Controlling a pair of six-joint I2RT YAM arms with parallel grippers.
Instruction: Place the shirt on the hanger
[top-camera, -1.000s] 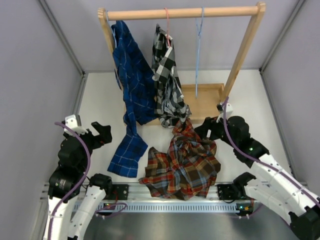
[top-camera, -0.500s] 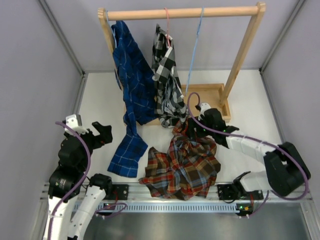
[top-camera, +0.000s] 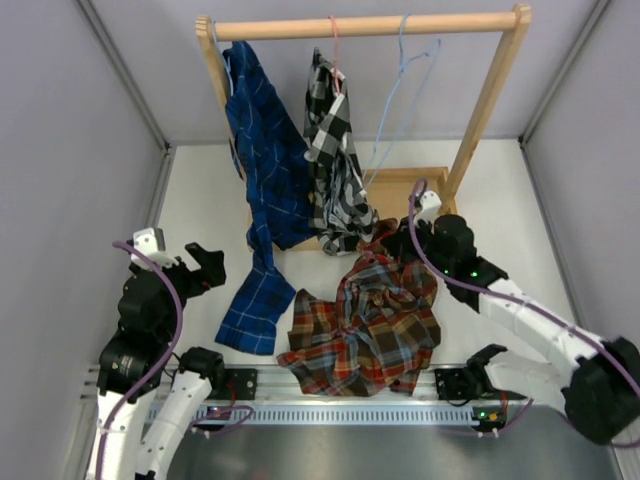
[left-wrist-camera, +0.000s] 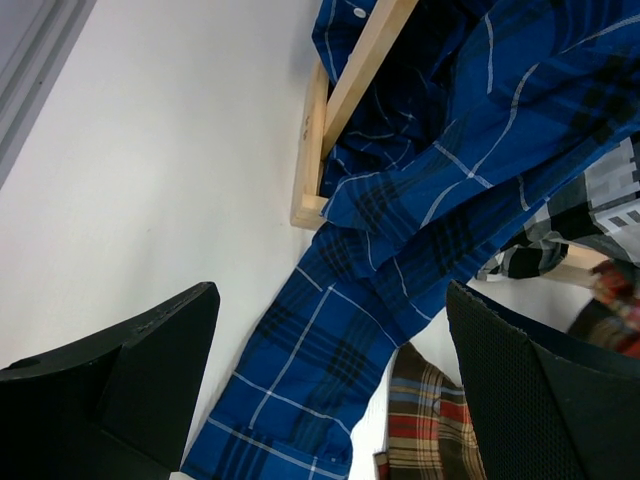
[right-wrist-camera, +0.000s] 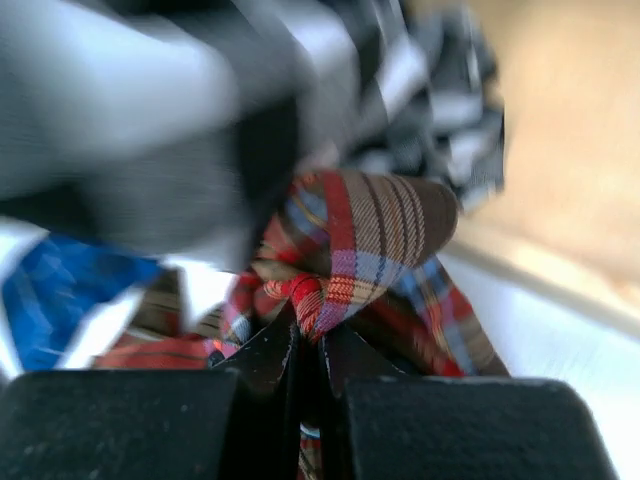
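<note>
Right gripper (right-wrist-camera: 308, 345) is clamped shut on a bunched fold of the large red-orange, brown and blue plaid shirt (top-camera: 368, 322), at its far edge beside the wooden rack base (top-camera: 425, 200). The rest of the shirt lies crumpled on the white table (top-camera: 200, 190) between my arms. The thin light blue wire hanger (top-camera: 398, 95) hangs bare on the rail. Left gripper (left-wrist-camera: 330, 300) is spread wide and holds nothing, to the left of the dark blue plaid shirt (left-wrist-camera: 420, 190). My judgement: only the first grasp is made. Lifting and threading are left.
</note>
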